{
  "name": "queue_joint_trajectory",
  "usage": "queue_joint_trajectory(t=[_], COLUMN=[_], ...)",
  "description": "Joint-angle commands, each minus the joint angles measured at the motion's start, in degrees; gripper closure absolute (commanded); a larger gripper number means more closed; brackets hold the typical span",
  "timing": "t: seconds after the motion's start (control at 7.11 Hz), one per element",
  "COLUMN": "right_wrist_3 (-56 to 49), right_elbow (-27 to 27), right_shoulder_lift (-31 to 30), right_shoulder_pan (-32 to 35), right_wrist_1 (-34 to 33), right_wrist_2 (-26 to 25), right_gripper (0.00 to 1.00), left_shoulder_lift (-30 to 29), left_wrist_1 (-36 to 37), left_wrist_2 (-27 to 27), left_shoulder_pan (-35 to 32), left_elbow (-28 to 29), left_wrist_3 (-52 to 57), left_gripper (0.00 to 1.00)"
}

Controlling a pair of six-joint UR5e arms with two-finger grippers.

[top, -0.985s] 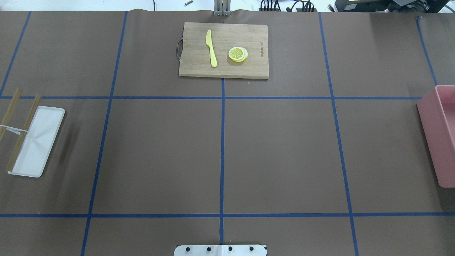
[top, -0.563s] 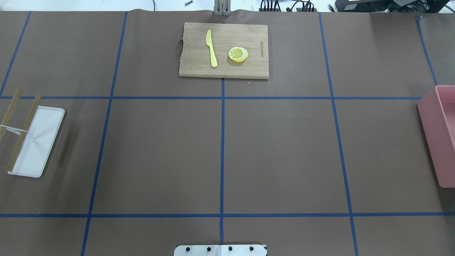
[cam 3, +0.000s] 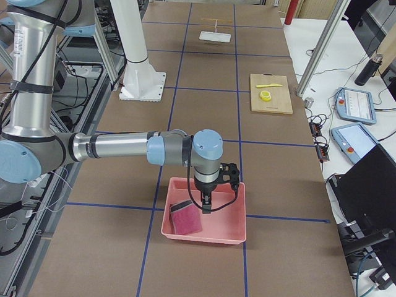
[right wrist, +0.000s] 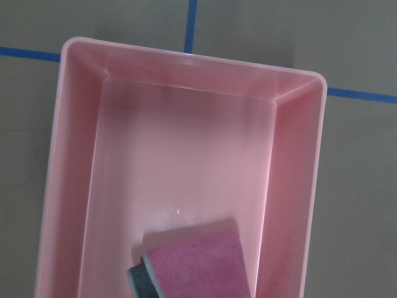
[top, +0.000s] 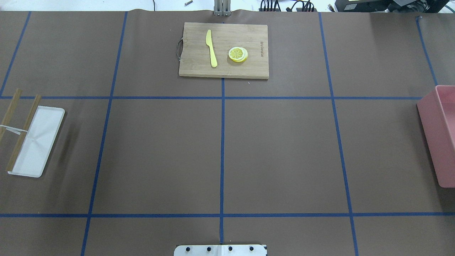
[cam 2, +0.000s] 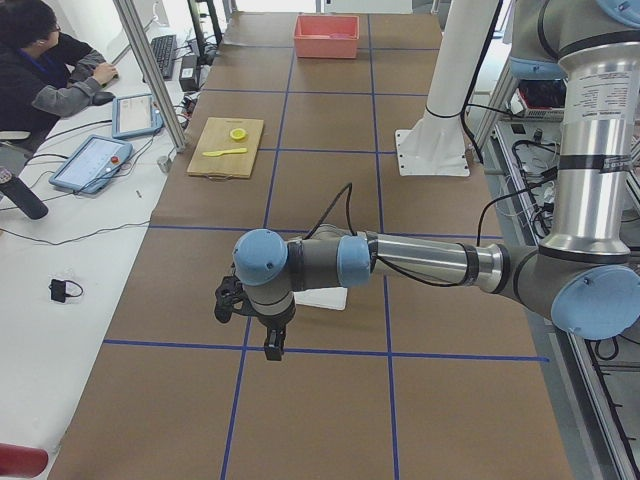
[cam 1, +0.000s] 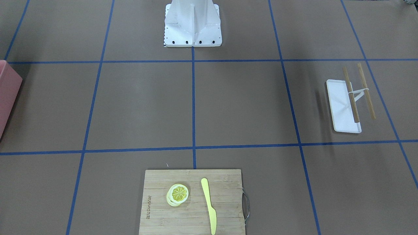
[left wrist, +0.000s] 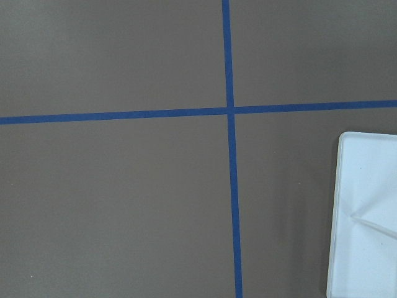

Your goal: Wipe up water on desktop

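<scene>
Brown and matte, the desk fills the overhead view, cut into big squares by thin blue tape; its tone looks even, and whether any patch is wet cannot be made out. Neither arm reaches into that view. The pink bin at 3 o'clock runs off the frame edge, and the white robot base at 6 o'clock is cropped too.

The left end effector shows only in the left side view, hanging over the desk just beside the white tray; whether its fingers are apart or together I cannot tell. The right end effector shows only in the right side view, hanging above the bin beside the pink sponge; its state is equally unclear. The right wrist view crops the sponge at 6 o'clock.

Compared with a second ago, nothing in the overhead view has moved.

At 12 o'clock sits the bamboo cutting board with a yellow knife and lemon slices. At 9 o'clock two bamboo rods stand over the tray's outer long side.
</scene>
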Motion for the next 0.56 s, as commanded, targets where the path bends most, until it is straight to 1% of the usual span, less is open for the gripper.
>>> queue_joint_trajectory(t=[0.0, 0.42], right_wrist_3=[-0.7, 0.2], right_elbow=[0.5, 0.1], right_shoulder_lift=[1.4, 2.2], right_shoulder_pan=[-0.7, -1.3], right_wrist_1=[-4.9, -4.8], right_wrist_2=[0.1, 0.1], right_gripper=[0.00, 0.00], left_shoulder_lift=[0.2, 0.1], left_wrist_1=[0.0, 0.4], left_wrist_2=[0.2, 0.3], left_shoulder_pan=[0.1, 0.2], left_elbow=[0.2, 0.4], left_wrist_3=[0.0, -0.2], left_gripper=[0.00, 0.00])
